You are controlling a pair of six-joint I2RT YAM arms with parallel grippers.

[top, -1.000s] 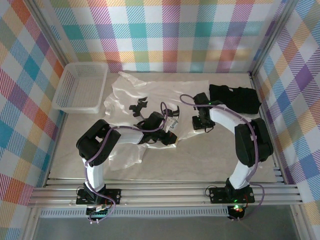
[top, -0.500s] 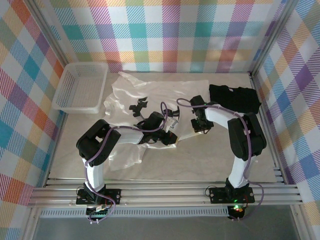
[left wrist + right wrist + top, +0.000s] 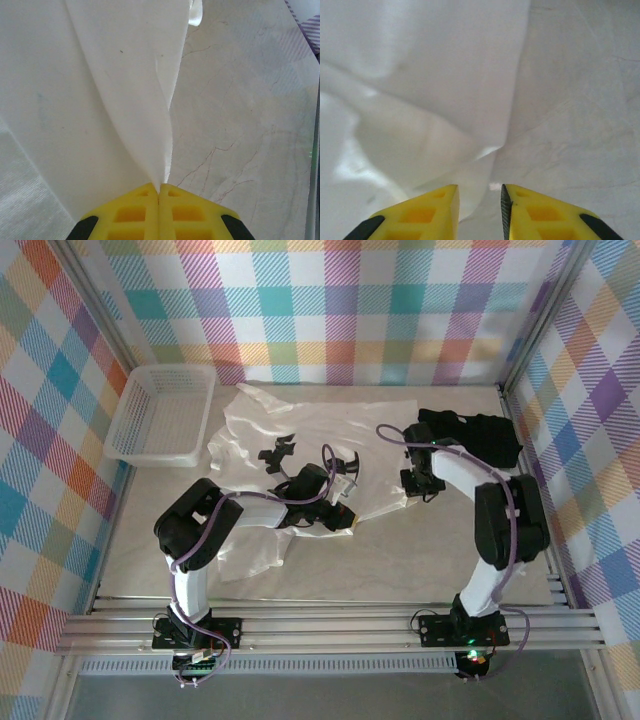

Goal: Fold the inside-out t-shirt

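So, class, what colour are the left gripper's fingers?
Yellow fingers on the left gripper; the left wrist view shows them best.

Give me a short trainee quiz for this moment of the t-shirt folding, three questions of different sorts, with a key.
1. True or false: the left tool is shut on a fold of the t-shirt.
2. What lies at the far right of the table? A: a black folded garment. B: a red bowl. C: a blue towel.
3. Which tool's fingers stand apart in its own wrist view?
Key: 1 true; 2 A; 3 the right tool.
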